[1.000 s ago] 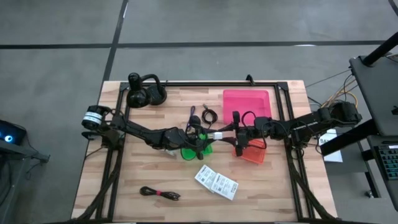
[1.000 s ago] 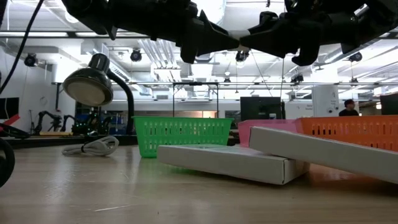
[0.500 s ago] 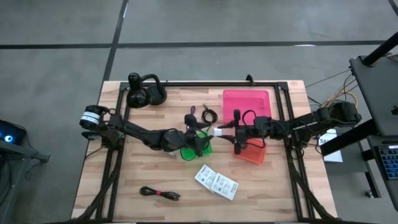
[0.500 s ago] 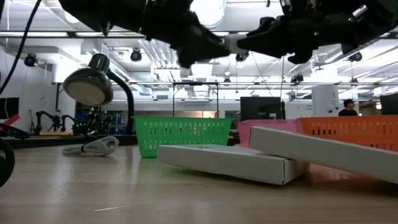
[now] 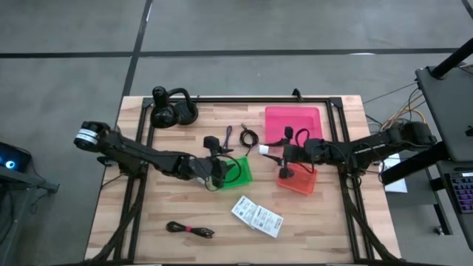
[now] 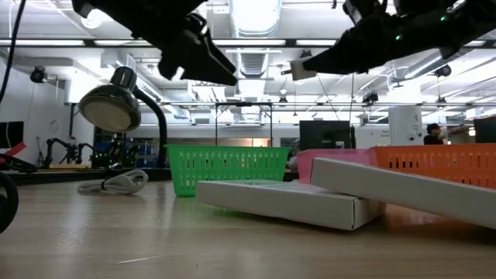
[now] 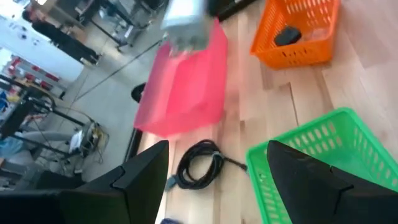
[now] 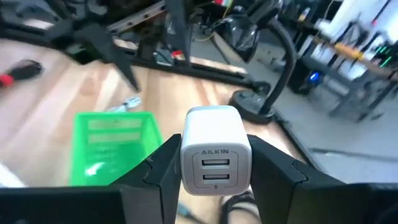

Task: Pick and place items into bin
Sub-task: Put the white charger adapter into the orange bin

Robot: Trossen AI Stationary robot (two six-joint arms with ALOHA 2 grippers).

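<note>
While the white USB charger block [image 8: 216, 150] sits clamped between the fingers of the right pincer [image 5: 270, 151], we list it as the item in transit: held aloft just right of the green basket [image 5: 235, 171], ports facing the wrist, presumably so it can be carried to a bin and dropped clear of the rims.

Left pincer [image 5: 215, 168]: fingers apart, empty, hanging over the green basket's left edge; we judge it stands wide because it has nothing to hold.

Orange basket [image 5: 298, 179]: right of the green basket, one dark piece inside.

Pink bin [image 5: 293, 120]: beyond the orange basket, away from the green one.

Coiled black cable [image 5: 248, 137]: on the worktop [image 5: 148, 214] just behind the green basket, unpicked.

White flat packets [image 5: 257, 216]: in front of the green basket, unpicked.

Black-red cable [image 5: 190, 230]: front-left, well apart from the green basket.
</note>
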